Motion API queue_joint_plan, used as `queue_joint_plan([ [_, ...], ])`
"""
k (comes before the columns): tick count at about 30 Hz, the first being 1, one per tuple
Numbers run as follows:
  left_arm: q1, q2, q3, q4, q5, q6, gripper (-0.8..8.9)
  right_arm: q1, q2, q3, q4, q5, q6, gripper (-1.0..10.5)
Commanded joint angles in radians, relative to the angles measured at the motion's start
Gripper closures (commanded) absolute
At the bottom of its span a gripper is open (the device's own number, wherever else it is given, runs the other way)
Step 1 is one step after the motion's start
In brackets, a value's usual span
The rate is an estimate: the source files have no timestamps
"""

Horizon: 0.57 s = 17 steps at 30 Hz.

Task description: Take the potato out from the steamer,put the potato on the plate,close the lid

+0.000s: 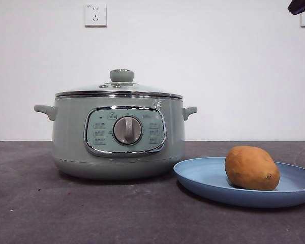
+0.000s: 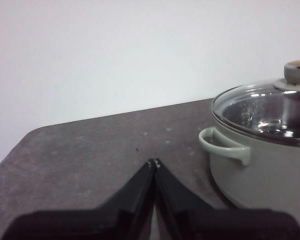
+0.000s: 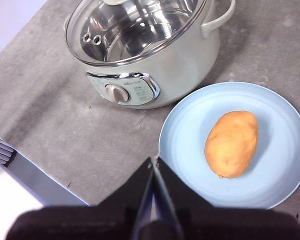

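Now potato (image 1: 251, 168) on plate (image 1: 203, 175); lid (image 1: 119, 89) on steamer (image 1: 71, 137).

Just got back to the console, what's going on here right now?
Nothing is being handled. The potato lies on the plate beside the steamer, and the lid is on the steamer. The left gripper and right gripper are both shut, empty and clear of everything.

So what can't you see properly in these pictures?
- The tiny symbols on the steamer panel: too small in the front view and right wrist view.
- The lid: its far side is cut off by the edge in the left wrist view.
- The underside of the potato: hidden where it rests on the plate.
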<state>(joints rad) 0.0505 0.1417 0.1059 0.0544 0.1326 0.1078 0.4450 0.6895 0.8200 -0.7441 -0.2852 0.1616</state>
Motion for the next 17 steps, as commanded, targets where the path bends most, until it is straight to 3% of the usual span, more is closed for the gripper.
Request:
queue_joint_plan([
  [1,0.009,-0.04,-0.015,-0.047,-0.003,-0.01,8.17,0.002,-0.001,0.004,0.002,0.003,0.005,9.5],
  [7,0.026,-0.087,-0.016,-0.145,-0.004,-0.01,8.17,0.002,-0.001,0.004,0.002,0.003,0.005,9.5],
  [17,0.031,-0.087,-0.021,-0.177,-0.002,-0.01,8.17,0.002,0.0,0.004,0.002,0.003,0.005,9.5],
])
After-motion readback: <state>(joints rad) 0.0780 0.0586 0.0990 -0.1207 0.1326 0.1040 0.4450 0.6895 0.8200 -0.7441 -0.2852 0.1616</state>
